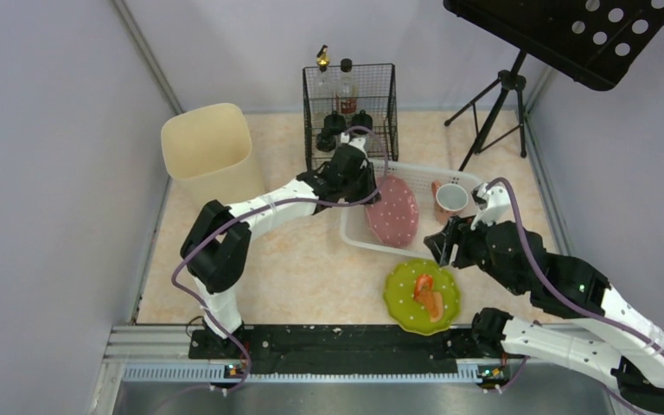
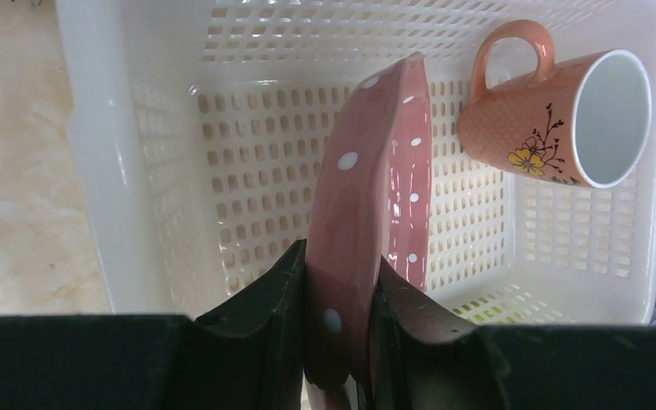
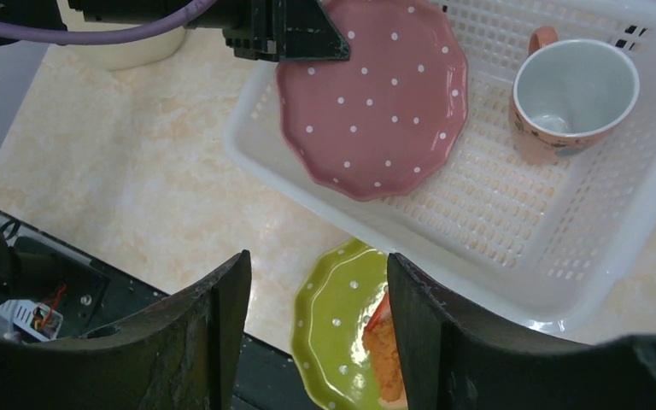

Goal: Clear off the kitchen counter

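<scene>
- Kitchen counter point(image 1: 303, 268): beige-pink marbled surface spanning the whole work area; every item below sits on or over it.
- White perforated basket point(image 2: 102, 171): on the counter, centre-right, in front of the wire rack.
- L gripper point(image 2: 339, 282): both fingers point(image 2: 295, 286) clamped on the rim of a pink dotted plate point(image 2: 376, 188), one on each face. The plate is tilted over the basket's left half; can't tell whether its lower edge touches the basket floor.
- Mug point(image 2: 555, 111): orange w/ flower print, white inside, in the basket's right part, apart from the pink plate; mouth up in the top view.
- R gripper point(image 3: 318, 260): fingers part open, holding nothing; it hovers over the basket's near rim and the green plate.
- Green dotted plate point(image 1: 398, 298): flat on the counter just in front of the basket, nearer the arm bases; carries orange-red food scraps point(image 1: 428, 298).
- Cream bin point(image 1: 210, 151): far left of the counter, well apart from the basket.
- Wire rack point(image 1: 350, 108): at the back, bottles inside.
- Black perforated stand point(image 1: 562, 26): top right, on a tripod.
</scene>
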Tool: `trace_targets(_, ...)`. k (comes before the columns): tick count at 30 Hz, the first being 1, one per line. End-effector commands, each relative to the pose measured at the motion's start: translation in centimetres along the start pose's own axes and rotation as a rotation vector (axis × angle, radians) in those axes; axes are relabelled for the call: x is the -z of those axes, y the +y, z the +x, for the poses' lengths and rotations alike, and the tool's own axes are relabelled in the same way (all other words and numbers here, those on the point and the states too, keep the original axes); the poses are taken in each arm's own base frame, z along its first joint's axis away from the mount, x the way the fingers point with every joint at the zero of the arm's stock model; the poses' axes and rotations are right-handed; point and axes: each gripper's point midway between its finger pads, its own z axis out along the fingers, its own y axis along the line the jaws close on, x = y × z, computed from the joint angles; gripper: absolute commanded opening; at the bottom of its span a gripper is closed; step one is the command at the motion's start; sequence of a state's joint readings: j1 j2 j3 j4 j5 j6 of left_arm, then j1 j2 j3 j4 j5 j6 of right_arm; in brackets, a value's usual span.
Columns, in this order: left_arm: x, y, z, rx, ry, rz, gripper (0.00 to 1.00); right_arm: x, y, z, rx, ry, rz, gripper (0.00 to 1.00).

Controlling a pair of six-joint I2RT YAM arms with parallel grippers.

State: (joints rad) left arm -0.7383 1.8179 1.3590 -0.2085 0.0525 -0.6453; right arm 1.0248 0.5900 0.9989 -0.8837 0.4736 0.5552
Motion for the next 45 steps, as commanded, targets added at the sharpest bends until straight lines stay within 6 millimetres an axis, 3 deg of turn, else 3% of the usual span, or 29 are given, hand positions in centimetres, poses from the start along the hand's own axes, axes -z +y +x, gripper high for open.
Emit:
trace_targets(1, -0.1, -3.9, -3.0, 0.026, -0.128, 0.130, 0.00, -0.2, 0.3, 0.1, -0.025, -0.007, -0.017, 0.59)
trace_targets(7, -2.4, -2.6, 0.0, 0.023, -0.043, 0.082, 0.03, -0.4, 0.4, 0.5, -0.028, 0.000, -0.024, 0.59)
trace_targets(13, -3.6, -0.6, 2.0, 0.008, 0.015, 0.004, 0.19, -0.4, 0.5, 0.8, -0.036, 0.000, -0.033, 0.59)
trace_targets(24, -3.5, 4.5, 5.7, -0.036, 0.131, -0.215, 0.54, -0.6, 0.6, 1.3, -0.043, -0.001, -0.048, 0.60)
trace_targets(28, -3.2, 5.6, 6.7, -0.049, 0.162, -0.264, 0.60, -0.8, 0.7, 1.4, -0.046, 0.001, -0.053, 0.60)
trace_targets(33, -3.1, 6.3, 6.9, -0.065, 0.178, -0.304, 0.75, -0.9, 0.7, 1.5, -0.043, 0.005, -0.053, 0.60)
trace_targets(40, -1.8, 6.1, 5.8, -0.118, 0.169, -0.372, 0.79, -1.1, 0.7, 1.8, -0.050, 0.010, -0.054, 0.60)
trace_targets(45, -0.3, 5.4, 4.0, -0.165, 0.128, -0.425, 0.80, -1.1, 0.6, 1.8, -0.049, 0.010, -0.049, 0.60)
